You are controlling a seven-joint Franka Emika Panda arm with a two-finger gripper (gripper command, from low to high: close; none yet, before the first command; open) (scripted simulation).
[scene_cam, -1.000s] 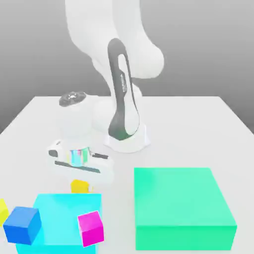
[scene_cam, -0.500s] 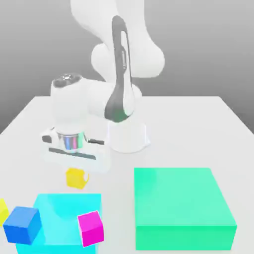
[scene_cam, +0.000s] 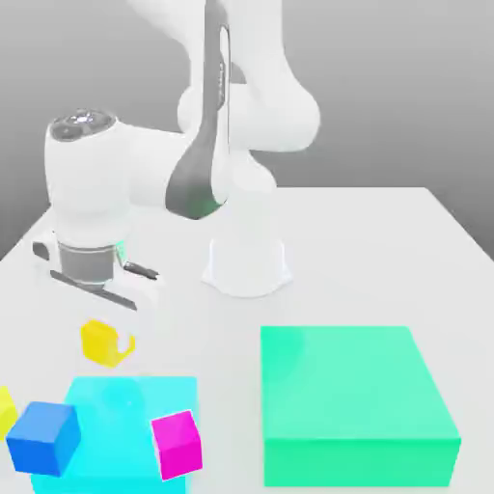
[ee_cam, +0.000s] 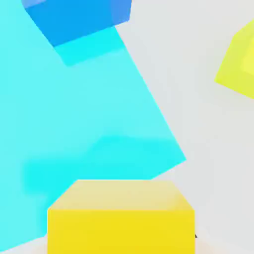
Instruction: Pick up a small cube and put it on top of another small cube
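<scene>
A small bright-yellow cube (scene_cam: pixel 100 342) hangs under the white hand, above the table. My gripper (scene_cam: pixel 108 328) is shut on it, lifted clear of the surface. In the hand view the same held cube (ee_cam: pixel 121 216) sits close against the camera. A second small yellow cube (scene_cam: pixel 5 410) rests on the table at the exterior view's far left edge, beside the cyan block, partly cut off; the hand view shows this cube (ee_cam: pixel 240 62) off to one side. The held cube hovers behind the cyan block's far left corner in the exterior view.
A flat cyan block (scene_cam: pixel 121 410) lies front left, with a blue cube (scene_cam: pixel 43 436) and a magenta cube (scene_cam: pixel 177 444) on top of it. A large green block (scene_cam: pixel 352 400) fills the front right. The arm's white base (scene_cam: pixel 246 265) stands mid-table.
The hand has risen and swung toward the exterior view's left, carrying the yellow cube with it, from behind the cyan block's middle to its far left corner.
</scene>
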